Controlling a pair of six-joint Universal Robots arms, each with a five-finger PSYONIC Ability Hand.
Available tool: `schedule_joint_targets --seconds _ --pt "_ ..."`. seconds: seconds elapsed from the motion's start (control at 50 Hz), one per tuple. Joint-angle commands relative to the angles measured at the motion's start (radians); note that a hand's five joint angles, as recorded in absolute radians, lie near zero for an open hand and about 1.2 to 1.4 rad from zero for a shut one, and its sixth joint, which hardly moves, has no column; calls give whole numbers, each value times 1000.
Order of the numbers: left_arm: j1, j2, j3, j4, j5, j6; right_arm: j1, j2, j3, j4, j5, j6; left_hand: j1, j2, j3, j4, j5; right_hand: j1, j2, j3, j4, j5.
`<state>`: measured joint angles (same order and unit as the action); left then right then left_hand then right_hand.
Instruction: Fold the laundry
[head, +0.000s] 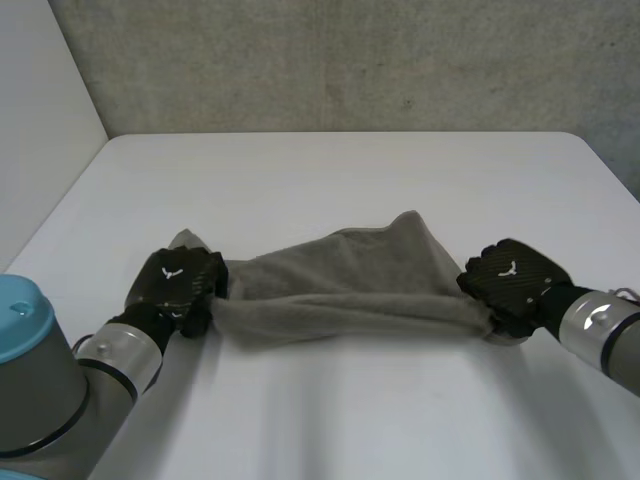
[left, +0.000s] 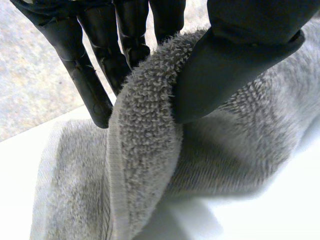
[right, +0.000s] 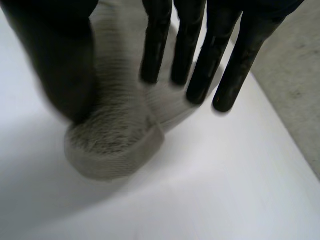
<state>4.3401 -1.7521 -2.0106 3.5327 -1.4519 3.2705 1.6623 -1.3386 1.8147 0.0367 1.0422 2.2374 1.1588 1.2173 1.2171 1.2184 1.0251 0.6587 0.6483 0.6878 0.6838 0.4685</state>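
A grey towel lies bunched lengthwise across the white table, stretched between my two hands. My left hand is at its left end. In the left wrist view the thumb presses a fold of the towel against the fingers, so this hand is shut on it. My right hand is at the right end. In the right wrist view its fingers are straight and stand apart from the thumb. The towel's rolled end rests on the table beneath them, not pinched.
A grey concrete wall runs behind the table's far edge. The blue-capped left arm sits at the near left corner. Bare white table lies in front of and behind the towel.
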Motion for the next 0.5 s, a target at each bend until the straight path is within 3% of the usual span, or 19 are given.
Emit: schedule_joint_targets --seconds 0.02,0.08,0.18,0.26,0.5 --pt "12 39 -19 2 -1 0 -26 -106 -21 17 -39 224 238 179 179 178 197 -484 -474 -513 -509 -469" --pt "12 45 -28 3 -1 0 -24 -109 -44 19 -33 304 238 179 179 178 197 -484 -474 -513 -509 -469" --pt "12 45 -43 3 -1 -2 -29 -106 -133 29 -19 610 238 179 179 178 197 -484 -474 -513 -509 -469" --pt "12 45 -53 3 -1 -2 -21 -93 -156 69 -22 700 238 179 179 178 197 -484 -474 -513 -509 -469" --pt "15 45 -63 5 -1 -2 17 3 -114 118 -11 593 238 179 179 178 197 -484 -474 -513 -509 -469"
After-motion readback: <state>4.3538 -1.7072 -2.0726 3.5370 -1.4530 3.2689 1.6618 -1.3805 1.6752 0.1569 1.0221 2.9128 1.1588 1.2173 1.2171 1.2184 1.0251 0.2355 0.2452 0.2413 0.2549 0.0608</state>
